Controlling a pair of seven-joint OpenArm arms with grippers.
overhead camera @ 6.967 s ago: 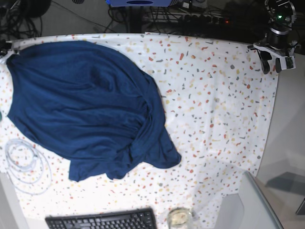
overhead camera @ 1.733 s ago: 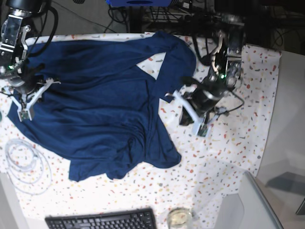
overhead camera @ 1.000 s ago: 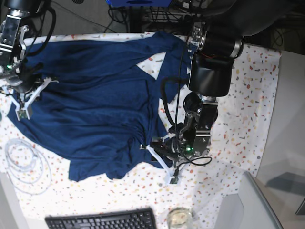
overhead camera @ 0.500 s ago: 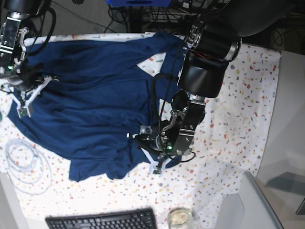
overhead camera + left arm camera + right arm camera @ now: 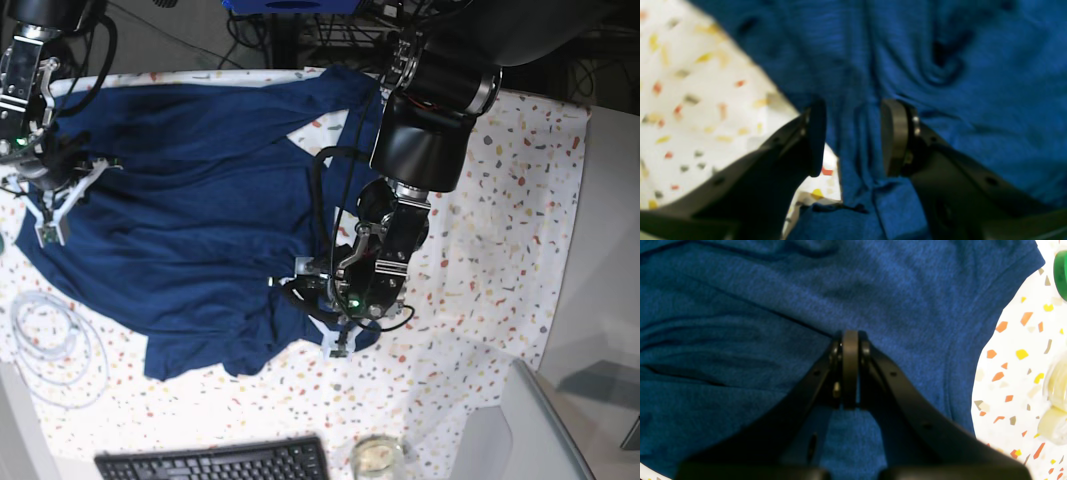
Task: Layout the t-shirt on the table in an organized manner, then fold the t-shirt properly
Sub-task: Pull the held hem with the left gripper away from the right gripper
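The navy t-shirt lies rumpled over the left half of the speckled table, its lower right part bunched into folds. My left gripper is low over that bunched edge. In the left wrist view it stands open, with a ridge of t-shirt running between the pads, which do not press on it. My right gripper is on the shirt's left side. The right wrist view shows it shut, tips against the t-shirt, with no cloth showing between the fingers.
A coiled white cable lies at the table's left front. A black keyboard and a glass jar sit at the front edge. Bare grey surface borders the right. A green object sits beside the shirt's sleeve.
My left arm has swung down and to the left from beside the shirt to its bunched lower right edge, jaws now astride a fold. The right arm has moved down and to the right onto the shirt, and its gripper has shut.
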